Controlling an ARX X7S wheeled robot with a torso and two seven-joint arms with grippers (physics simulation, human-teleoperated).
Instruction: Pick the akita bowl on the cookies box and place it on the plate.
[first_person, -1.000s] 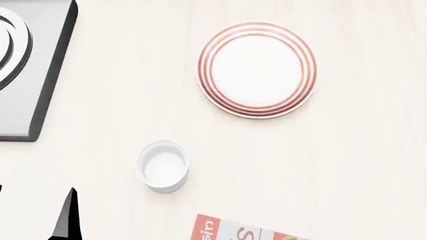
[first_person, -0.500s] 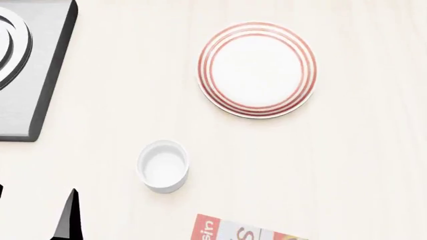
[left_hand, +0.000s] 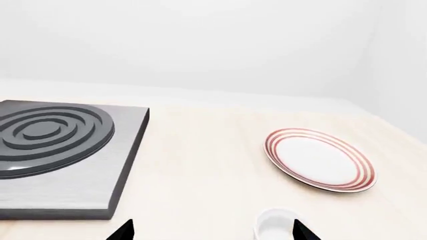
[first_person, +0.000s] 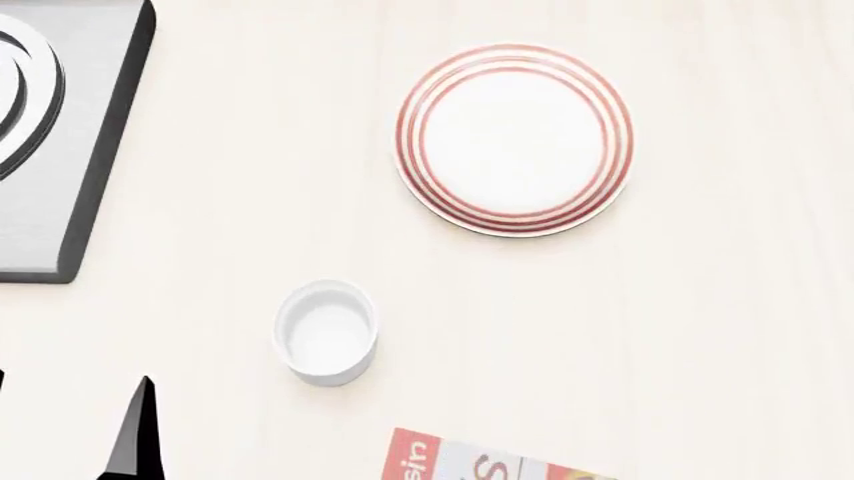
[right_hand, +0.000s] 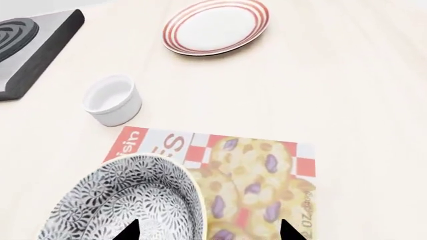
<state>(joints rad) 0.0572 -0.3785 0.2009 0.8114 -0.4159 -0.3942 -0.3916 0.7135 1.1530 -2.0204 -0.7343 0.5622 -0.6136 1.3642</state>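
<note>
In the right wrist view the akita bowl (right_hand: 127, 200), grey-and-white speckled, rests on one end of the red-and-white cookies box (right_hand: 260, 180). My right gripper (right_hand: 209, 232) is open and straddles the bowl's right rim. One fingertip is over the bowl's inside, the other over the box. The plate (first_person: 514, 138), white with red rings, lies bare at the far middle of the table. My left gripper (left_hand: 213, 235) is open with nothing between its fingers. One dark finger (first_person: 134, 435) shows at the head view's lower left. Only a corner of the cookies box (first_person: 481, 462) shows there, and the bowl is out of that view.
A small plain white cup (first_person: 326, 332) stands between the plate and the box, close to my left gripper's fingertip (left_hand: 303, 231). A grey stove block (first_person: 54, 140) with dark rings sits at the far left. The wall rises behind the table.
</note>
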